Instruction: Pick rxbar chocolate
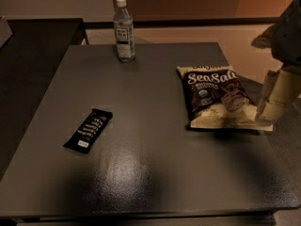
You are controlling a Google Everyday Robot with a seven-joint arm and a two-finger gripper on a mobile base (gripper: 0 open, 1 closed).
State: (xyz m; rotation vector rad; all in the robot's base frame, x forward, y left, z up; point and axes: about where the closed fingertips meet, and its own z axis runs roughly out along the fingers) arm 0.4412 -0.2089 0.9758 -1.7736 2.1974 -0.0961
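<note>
The rxbar chocolate [88,130] is a small flat black wrapper with rows of white text and a white label at its near end. It lies on the left part of the dark grey table [146,173], angled slightly. My gripper [275,98] hangs at the right edge of the view, beside the right edge of the chip bag and far to the right of the bar. Nothing is seen in it.
A brown-and-cream "Sea Salt" chip bag [217,96] lies on the right side of the table. A clear water bottle [123,30] with a white cap stands at the back edge. A darker counter [33,51] adjoins the table at the left.
</note>
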